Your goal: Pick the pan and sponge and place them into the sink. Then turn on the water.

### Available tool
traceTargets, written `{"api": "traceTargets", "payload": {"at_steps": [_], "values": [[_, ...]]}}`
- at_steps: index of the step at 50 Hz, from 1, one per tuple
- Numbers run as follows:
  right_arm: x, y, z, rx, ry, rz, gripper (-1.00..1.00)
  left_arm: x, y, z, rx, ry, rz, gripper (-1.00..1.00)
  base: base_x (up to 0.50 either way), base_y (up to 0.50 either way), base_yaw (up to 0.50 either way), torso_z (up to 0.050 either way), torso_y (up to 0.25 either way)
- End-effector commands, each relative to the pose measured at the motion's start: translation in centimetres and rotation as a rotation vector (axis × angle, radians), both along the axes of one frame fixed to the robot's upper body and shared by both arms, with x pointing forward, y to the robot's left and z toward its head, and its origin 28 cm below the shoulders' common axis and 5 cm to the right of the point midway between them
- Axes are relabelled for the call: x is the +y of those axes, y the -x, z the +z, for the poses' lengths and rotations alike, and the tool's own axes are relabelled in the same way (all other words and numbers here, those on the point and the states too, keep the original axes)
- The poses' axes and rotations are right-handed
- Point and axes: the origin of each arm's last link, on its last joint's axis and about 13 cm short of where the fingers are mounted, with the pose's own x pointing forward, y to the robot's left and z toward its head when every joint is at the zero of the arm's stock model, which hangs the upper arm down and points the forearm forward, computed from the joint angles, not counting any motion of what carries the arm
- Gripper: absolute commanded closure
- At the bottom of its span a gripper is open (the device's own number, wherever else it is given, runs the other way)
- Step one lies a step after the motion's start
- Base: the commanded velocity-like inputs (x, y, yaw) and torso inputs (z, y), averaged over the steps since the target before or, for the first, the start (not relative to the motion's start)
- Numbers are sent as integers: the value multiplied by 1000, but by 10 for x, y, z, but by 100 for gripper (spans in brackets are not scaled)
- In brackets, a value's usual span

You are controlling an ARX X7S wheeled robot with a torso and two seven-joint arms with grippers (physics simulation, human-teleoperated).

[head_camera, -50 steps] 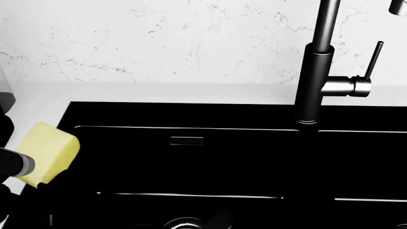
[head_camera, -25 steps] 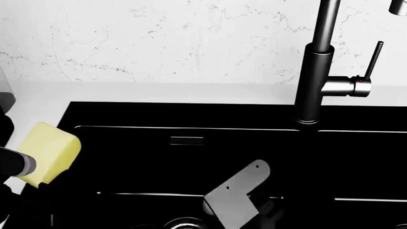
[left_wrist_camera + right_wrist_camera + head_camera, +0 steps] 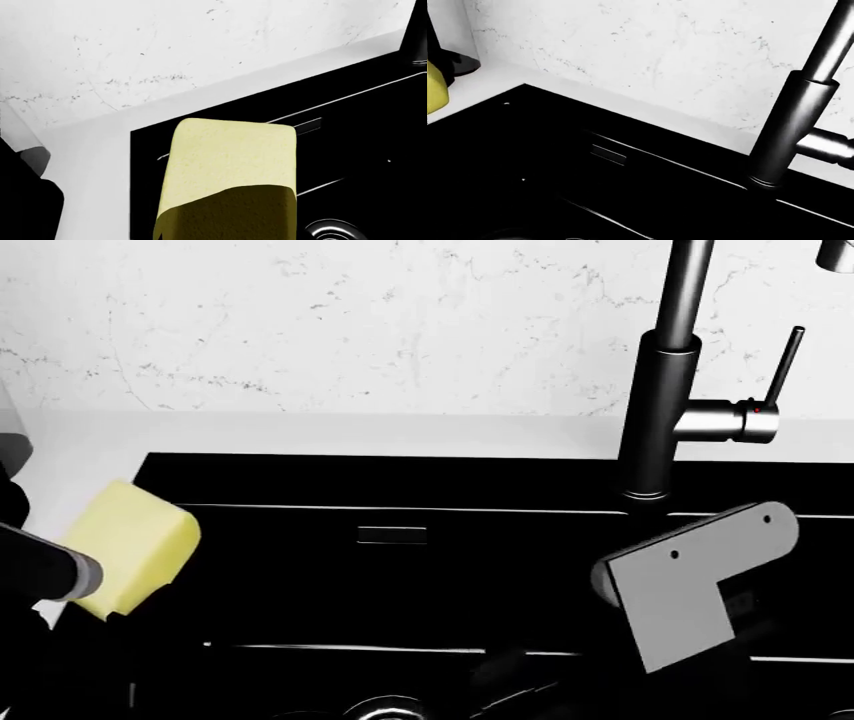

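Fingers of the left gripper (image 3: 80, 585) pinch the sponge (image 3: 134, 548), now carried a little further in over the left edge of the sink (image 3: 400, 480) than half a second ago. Right arm's grey bracket (image 3: 694, 580) has swung up and rightward, close below the tap (image 3: 661, 410) and its side lever (image 3: 781, 365); right fingers out of sight, state unknown. Pan not visible. Sponge drop looks imminent, with the lever likely next.

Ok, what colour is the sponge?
Pale yellow sponge, plain and unpatterned; the left wrist view shows it best.
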Motion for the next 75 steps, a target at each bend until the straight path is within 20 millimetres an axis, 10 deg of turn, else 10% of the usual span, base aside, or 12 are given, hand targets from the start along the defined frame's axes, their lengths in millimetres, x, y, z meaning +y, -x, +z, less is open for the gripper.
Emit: {"api": "traceTargets", "payload": {"at_steps": [1,32,49,75], "values": [[-9,4,12,-62,-23,-64,-100,-12,2,14,-24,-7,-70,100,0,0,0,0,0],[-11,3,16,-171,-34,-117,-100,-60,-7,-21,311,-121,-407,100,0,0,0,0,0],[-16,19,20,-202,-44,-133,-100,-57,14,-93,478,-190,-394,100,0,0,0,0,0],[-14,19,14,-181,-43,-118,-100,-44,5,-136,542,-195,-297,100,0,0,0,0,0]]}}
